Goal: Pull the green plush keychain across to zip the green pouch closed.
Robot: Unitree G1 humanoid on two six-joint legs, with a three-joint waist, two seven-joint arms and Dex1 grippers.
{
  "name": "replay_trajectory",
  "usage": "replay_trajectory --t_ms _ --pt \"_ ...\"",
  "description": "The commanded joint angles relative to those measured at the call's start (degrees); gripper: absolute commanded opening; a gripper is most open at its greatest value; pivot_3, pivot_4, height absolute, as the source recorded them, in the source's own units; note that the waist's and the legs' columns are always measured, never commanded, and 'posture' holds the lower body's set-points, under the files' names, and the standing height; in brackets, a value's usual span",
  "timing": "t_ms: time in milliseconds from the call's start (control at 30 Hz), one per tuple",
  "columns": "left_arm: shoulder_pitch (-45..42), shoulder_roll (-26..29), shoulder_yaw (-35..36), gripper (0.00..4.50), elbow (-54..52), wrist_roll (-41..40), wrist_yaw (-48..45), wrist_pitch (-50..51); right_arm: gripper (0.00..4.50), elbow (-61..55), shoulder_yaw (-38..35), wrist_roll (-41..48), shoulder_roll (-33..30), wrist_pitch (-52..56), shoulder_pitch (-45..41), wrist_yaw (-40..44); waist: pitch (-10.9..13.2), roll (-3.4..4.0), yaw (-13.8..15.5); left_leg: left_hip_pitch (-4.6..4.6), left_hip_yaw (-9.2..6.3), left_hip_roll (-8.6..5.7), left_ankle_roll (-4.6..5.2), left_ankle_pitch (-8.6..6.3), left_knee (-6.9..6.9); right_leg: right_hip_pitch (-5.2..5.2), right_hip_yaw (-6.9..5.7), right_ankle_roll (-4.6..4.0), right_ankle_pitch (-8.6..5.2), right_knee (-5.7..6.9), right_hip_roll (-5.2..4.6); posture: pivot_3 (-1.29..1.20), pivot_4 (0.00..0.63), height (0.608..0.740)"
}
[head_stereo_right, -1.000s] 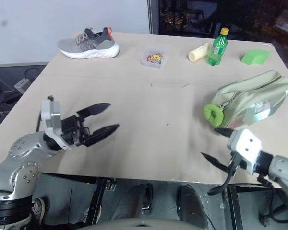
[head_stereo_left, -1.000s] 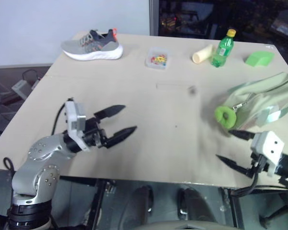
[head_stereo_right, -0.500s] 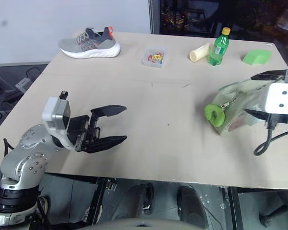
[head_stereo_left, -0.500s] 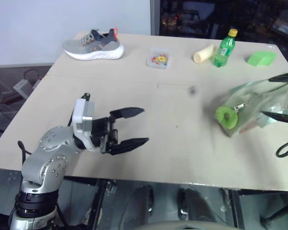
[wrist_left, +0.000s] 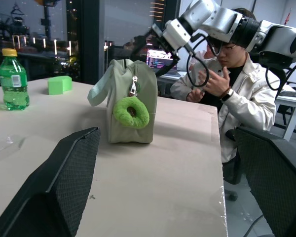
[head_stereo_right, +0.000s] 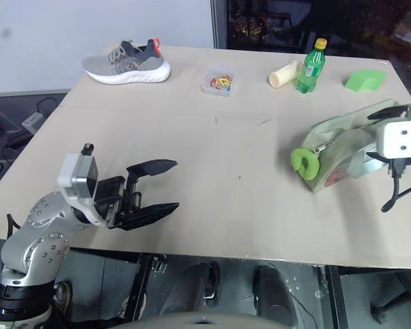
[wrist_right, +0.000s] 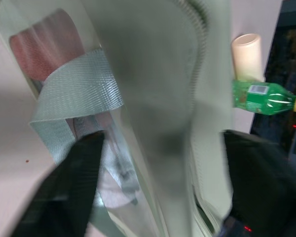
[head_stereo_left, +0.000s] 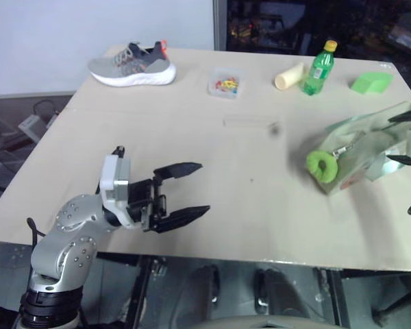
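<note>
The green pouch [head_stereo_left: 367,144] stands on its edge at the table's right side, red contents showing through a clear panel [wrist_right: 37,47]. The green plush keychain [head_stereo_left: 320,165] hangs from the zip at the pouch's left end, also plain in the left wrist view [wrist_left: 131,111]. My right gripper [head_stereo_right: 381,133] reaches in from the right and is closing around the pouch's far end, one finger [wrist_right: 81,163] against the clear panel and strap. My left gripper [head_stereo_left: 192,192] hovers open and empty over the front left of the table, pointing toward the pouch.
Along the table's [head_stereo_left: 260,226] far edge sit a grey shoe [head_stereo_left: 131,65], a clear box of coloured bits [head_stereo_left: 225,85], a cream cylinder [head_stereo_left: 290,75], a green bottle [head_stereo_left: 318,68] and a bright green wedge [head_stereo_left: 370,83]. A person [wrist_left: 237,98] sits past the table's right side.
My right arm swung up from the table's front edge to the pouch's right end, and its fingers narrowed around it. My left gripper has stayed open and about where it was.
</note>
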Motion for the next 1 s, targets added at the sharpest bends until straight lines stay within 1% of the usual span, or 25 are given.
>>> replay_trajectory --t_ms 33,100,167,233,267,300,433,533,667,767,833,900,1000 --pt "0.81 -0.13 1.8 4.5 -0.64 0.31 0.34 -1.89 1.91 -0.64 0.52 2.48 1.06 3.02 -3.39 2.22 0.01 0.02 -0.02 0.0 0.0 0.0 0.01 0.01 0.0 0.0 0.0 0.0 0.0 0.0 0.01 0.0 0.15 0.74" --pt "1.34 -0.47 1.86 4.5 -0.45 0.84 0.83 -2.55 1.01 -2.86 0.35 3.03 2.04 9.1 -3.4 1.39 0.01 0.02 0.02 0.0 0.0 0.0 0.12 0.07 -0.01 0.0 0.0 -0.01 0.0 0.0 0.02 0.0 0.15 0.74" --pt "1.77 -1.0 1.7 4.5 -0.13 2.04 1.99 -3.36 0.02 -6.94 0.08 6.4 4.23 17.47 -3.96 0.86 0.01 0.01 0.01 0.0 0.0 0.01 0.12 0.08 -0.01 0.0 0.0 -0.01 0.01 0.0 0.01 0.0 0.15 0.74" --pt "1.8 -1.71 1.41 4.5 0.88 4.62 4.29 -4.4 0.02 -12.53 0.07 11.39 7.6 30.65 -6.19 -0.9 0.01 0.02 -0.14 0.02 0.0 0.02 0.04 0.02 0.0 0.01 0.04 -0.01 0.01 0.02 0.01 0.0 0.15 0.74" --pt "1.79 -2.01 1.3 4.5 1.39 5.46 5.45 -4.5 0.02 -14.9 0.32 12.78 9.32 37.09 -7.7 -2.52 0.01 0.03 -0.16 0.05 0.0 0.04 0.0 0.0 0.0 0.01 0.05 -0.01 0.02 0.06 0.02 0.0 0.15 0.74" --pt "1.75 -2.32 1.08 4.5 1.78 6.29 6.54 -4.55 0.02 -16.83 0.97 13.0 11.1 41.37 -9.12 -4.12 0.02 0.06 -0.23 0.05 0.01 0.05 -0.01 -0.01 0.01 0.0 0.06 -0.01 0.02 0.1 0.02 0.0 0.15 0.74" --pt "1.7 -4.86 0.76 4.5 1.97 10.39 13.45 -5.27 0.02 -25.51 7.72 10.12 20.23 51.94 -14.46 -10.7 0.01 0.03 -0.05 0.01 -0.01 0.07 -0.03 -0.01 0.03 -0.07 0.03 -0.02 0.02 0.19 0.03 0.0 0.15 0.74" --pt "1.88 -5.28 2.06 4.5 2.26 12.51 18.21 -4.43 0.02 -29.46 12.55 8.7 27.61 59.23 -18.85 -15.55 0.02 0.02 0.02 -0.06 0.0 0.04 -0.02 -0.01 0.03 -0.13 0.06 -0.03 0.03 0.18 0.01 0.0 0.15 0.74" --pt "1.62 -4.76 4.92 4.5 3.52 13.15 23.34 -2.13 0.02 -30.6 20.34 3.26 34.76 61.37 -23.16 -19.96 0.02 0.02 -0.03 -0.09 0.0 0.03 0.0 0.01 0.02 -0.18 0.05 -0.05 0.05 0.2 0.02 0.0 0.15 0.74" --pt "1.69 -4.55 7.48 4.5 4.74 9.44 26.46 3.08 0.02 -27.82 26.49 -1.25 41.64 60.14 -25.67 -23.9 0.02 0.01 -0.07 -0.08 -0.02 0.02 0.0 0.02 0.03 -0.18 -0.02 -0.05 0.05 0.2 0.05 0.0 0.15 0.74" --pt "1.89 -4.03 8.18 4.5 4.43 7.63 28.44 7.37 0.02 -26.41 29.21 -3.32 45.19 59.69 -25.64 -25.53 0.0 -0.02 -0.12 -0.07 -0.01 0.0 0.03 0.05 0.05 -0.17 -0.15 -0.04 0.05 0.28 0.07 0.0 0.15 0.74" --pt "1.2 -4.08 8.39 4.5 4.59 6.11 30.42 10.59 0.02 -25.66 30.56 -4.68 47.36 59.11 -25.09 -26.24 0.0 -0.02 -0.07 -0.05 -0.01 -0.02 0.07 0.13 0.09 -0.16 -0.22 -0.02 0.06 0.36 0.1 0.0 0.15 0.74" --pt "-1.41 -4.24 6.77 4.5 6.38 9.35 33.47 10.77 0.02 -25.6 29.96 -4.81 49.22 59.54 -25.12 -26.1 0.0 -0.02 -0.09 0.0 -0.04 -0.04 0.07 0.11 0.22 -0.15 -0.26 -0.02 0.05 0.49 0.32 0.0 0.15 0.74"
